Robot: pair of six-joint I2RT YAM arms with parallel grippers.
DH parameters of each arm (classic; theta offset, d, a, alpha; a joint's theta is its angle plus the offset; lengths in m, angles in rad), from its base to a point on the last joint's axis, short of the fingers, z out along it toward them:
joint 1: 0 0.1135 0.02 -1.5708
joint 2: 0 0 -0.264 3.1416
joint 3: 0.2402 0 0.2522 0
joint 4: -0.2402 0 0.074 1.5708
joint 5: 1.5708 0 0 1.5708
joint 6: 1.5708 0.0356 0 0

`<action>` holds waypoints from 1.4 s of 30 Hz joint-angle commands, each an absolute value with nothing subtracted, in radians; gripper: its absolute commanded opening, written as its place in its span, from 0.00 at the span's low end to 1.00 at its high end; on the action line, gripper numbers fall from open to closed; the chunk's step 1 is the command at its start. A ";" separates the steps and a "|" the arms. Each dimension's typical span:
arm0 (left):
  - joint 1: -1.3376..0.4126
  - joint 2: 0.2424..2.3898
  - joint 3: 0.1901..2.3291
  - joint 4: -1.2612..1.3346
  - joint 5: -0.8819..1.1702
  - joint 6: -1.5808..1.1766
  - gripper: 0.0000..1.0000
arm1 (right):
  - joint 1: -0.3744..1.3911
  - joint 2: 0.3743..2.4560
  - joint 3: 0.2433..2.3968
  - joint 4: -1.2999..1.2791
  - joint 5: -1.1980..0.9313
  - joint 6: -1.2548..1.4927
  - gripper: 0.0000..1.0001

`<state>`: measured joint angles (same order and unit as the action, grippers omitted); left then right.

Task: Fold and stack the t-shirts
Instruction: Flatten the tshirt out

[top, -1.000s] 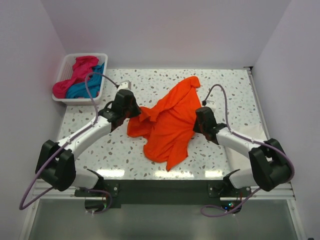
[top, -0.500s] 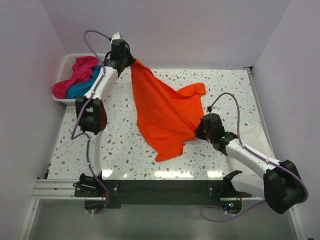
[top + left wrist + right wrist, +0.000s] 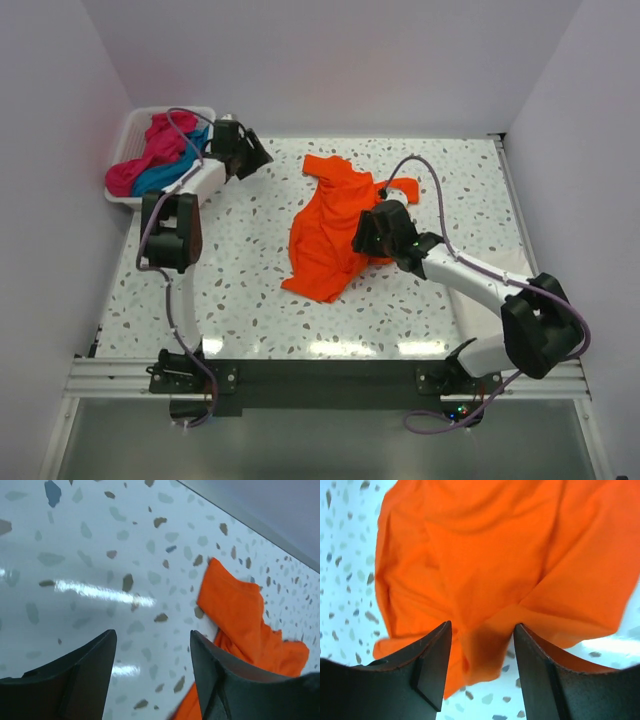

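Orange cloth lies crumpled mid-table: the orange t-shirt (image 3: 328,225) on the speckled table (image 3: 240,270). The right gripper (image 3: 481,630) hangs over its right side with jaws spread wide, cloth showing between the fingers but nothing clamped; whether the tips touch it I cannot tell. The left gripper (image 3: 151,640) sits far left beside the white basket (image 3: 140,201), jaws apart, holding nothing, over bare tabletop, the shirt off to its right. The magenta t-shirt (image 3: 165,128) and teal t-shirt (image 3: 160,182) lie bunched in the basket.

Bright, even lighting here; I see glare streaks on the terrazzo table (image 3: 95,589), wrist views slightly soft.
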<state>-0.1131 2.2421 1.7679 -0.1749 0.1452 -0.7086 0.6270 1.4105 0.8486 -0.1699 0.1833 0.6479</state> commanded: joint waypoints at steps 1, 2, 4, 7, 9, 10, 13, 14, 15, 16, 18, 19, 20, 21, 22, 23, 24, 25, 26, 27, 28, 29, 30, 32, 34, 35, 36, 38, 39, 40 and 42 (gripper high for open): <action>-0.210 1.869 1.531 -0.101 0.023 -0.666 0.63 | 0.537 1.384 0.877 -0.183 0.213 0.620 0.56; -0.234 1.794 1.475 -0.121 -0.056 -0.658 0.59 | 0.519 1.384 0.874 -0.183 0.209 0.621 0.56; -0.316 1.732 1.310 -0.129 -0.119 -0.652 0.58 | 0.474 1.384 0.864 -0.180 0.212 0.618 0.56; -0.391 1.686 1.151 -0.083 -0.126 -0.652 0.57 | 0.440 1.388 0.858 -0.190 0.219 0.607 0.56; -0.429 1.698 1.106 -0.075 -0.123 -0.641 0.57 | 0.428 1.388 0.845 -0.195 0.233 0.595 0.57; -0.442 1.706 1.082 -0.083 -0.127 -0.635 0.57 | 0.422 1.385 0.838 -0.192 0.248 0.591 0.57; -0.489 1.732 1.051 -0.092 -0.143 -0.624 0.60 | 0.381 1.396 0.816 -0.184 0.256 0.575 0.58; -0.500 1.744 1.048 -0.095 -0.149 -0.626 0.63 | 0.367 1.414 0.815 -0.180 0.252 0.569 0.58; -0.518 1.750 1.048 -0.097 -0.152 -0.623 0.64 | 0.335 1.425 0.818 -0.179 0.245 0.565 0.58; -0.526 1.756 1.048 -0.098 -0.152 -0.623 0.65 | 0.321 1.436 0.822 -0.176 0.241 0.563 0.58; -0.546 1.773 1.049 -0.103 -0.155 -0.626 0.67 | 0.293 1.474 0.833 -0.170 0.229 0.555 0.58; -0.549 1.781 1.051 -0.106 -0.158 -0.630 0.67 | 0.285 1.486 0.839 -0.170 0.224 0.551 0.58; -0.552 1.793 1.051 -0.107 -0.164 -0.632 0.67 | 0.284 1.499 0.842 -0.169 0.218 0.551 0.58; -0.557 1.802 1.054 -0.112 -0.169 -0.638 0.66 | 0.279 1.526 0.850 -0.164 0.210 0.551 0.59; -0.557 1.809 1.060 -0.117 -0.173 -0.641 0.65 | 0.276 1.540 0.853 -0.155 0.203 0.548 0.59; -0.558 1.819 1.063 -0.127 -0.193 -0.644 0.63 | 0.278 1.557 0.856 -0.150 0.190 0.549 0.60; -0.557 1.825 1.068 -0.130 -0.204 -0.647 0.62 | 0.278 1.572 0.862 -0.144 0.177 0.551 0.60; -0.557 1.828 1.072 -0.129 -0.210 -0.649 0.61 | 0.279 1.607 0.865 -0.137 0.170 0.552 0.60; -0.557 1.839 1.078 -0.133 -0.219 -0.649 0.57 | 0.278 1.624 0.868 -0.132 0.169 0.557 0.60; -0.558 1.844 1.092 -0.138 -0.221 -0.647 0.54 | 0.278 1.638 0.873 -0.127 0.167 0.558 0.61; -0.558 1.850 1.100 -0.143 -0.227 -0.649 0.49 | 0.278 1.670 0.874 -0.118 0.163 0.561 0.61; -0.558 1.858 1.110 -0.164 -0.245 -0.649 0.37 | 0.279 1.681 0.876 -0.109 0.152 0.566 0.61; -0.558 1.856 1.118 -0.176 -0.258 -0.649 0.29 | 0.278 1.696 0.882 -0.101 0.143 0.569 0.61; -0.552 1.829 1.134 -0.205 -0.303 -0.652 0.11 | 0.279 1.730 0.894 -0.094 0.135 0.572 0.52; -0.526 1.789 1.117 -0.213 -0.310 -0.660 0.05 | 0.278 1.739 0.910 -0.095 0.123 0.575 0.29; -0.512 1.737 1.108 -0.215 -0.308 -0.664 0.01 | 0.279 1.738 0.914 -0.098 0.123 0.575 0.21; -0.482 1.708 1.088 -0.218 -0.305 -0.673 0.00 | 0.279 1.733 0.923 -0.101 0.121 0.574 0.13; -0.450 1.610 1.065 -0.224 -0.295 -0.678 0.00 | 0.279 1.698 0.934 -0.129 0.133 0.565 0.00; -0.422 1.576 1.055 -0.229 -0.296 -0.678 0.00 | 0.278 1.678 0.936 -0.138 0.140 0.561 0.00; -0.410 1.544 1.039 -0.236 -0.302 -0.678 0.00 | 0.276 1.657 0.939 -0.162 0.146 0.551 0.00; -0.376 1.444 1.022 -0.261 -0.305 -0.680 0.00 | 0.273 1.578 0.943 -0.193 0.173 0.537 0.00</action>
<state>-0.4194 1.5951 1.0359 -0.2417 -0.2592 -0.6659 0.2760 1.6955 0.9108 -0.1326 0.1394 0.5632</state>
